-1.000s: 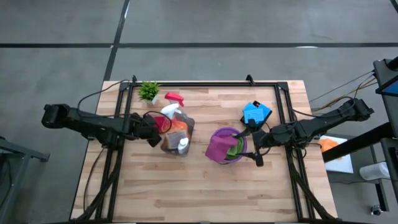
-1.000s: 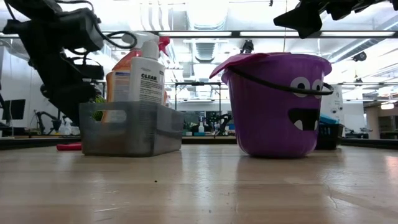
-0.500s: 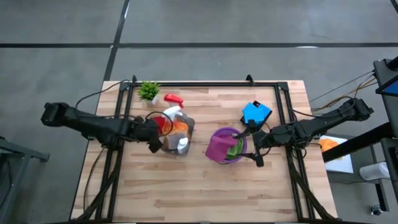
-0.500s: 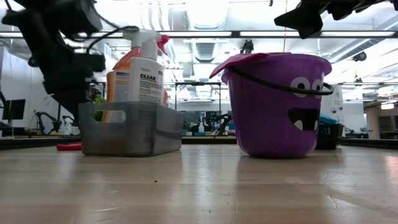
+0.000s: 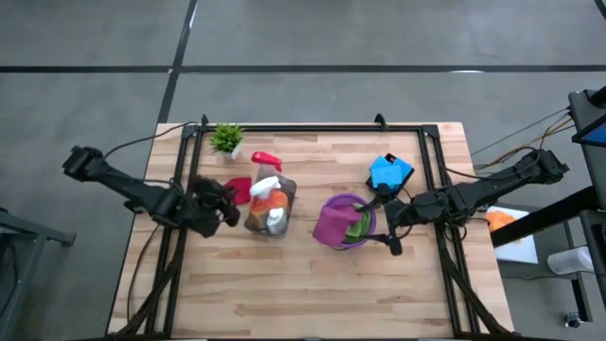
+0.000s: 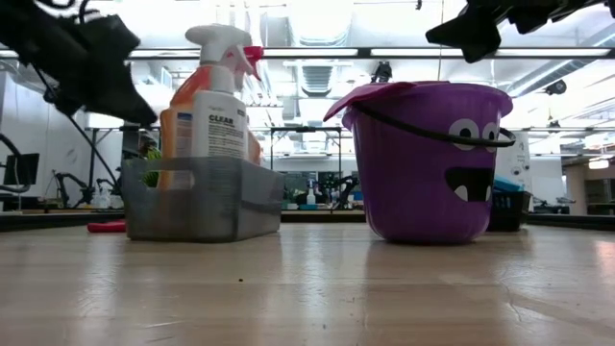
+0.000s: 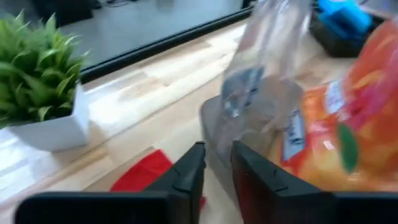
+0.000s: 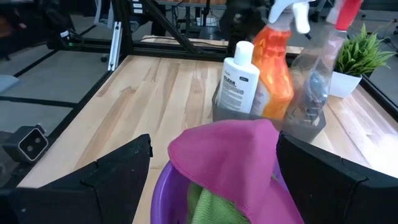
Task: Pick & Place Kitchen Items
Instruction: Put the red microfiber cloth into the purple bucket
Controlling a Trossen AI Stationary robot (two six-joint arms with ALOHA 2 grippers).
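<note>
Two slim black jointed arms, trailing cables
</note>
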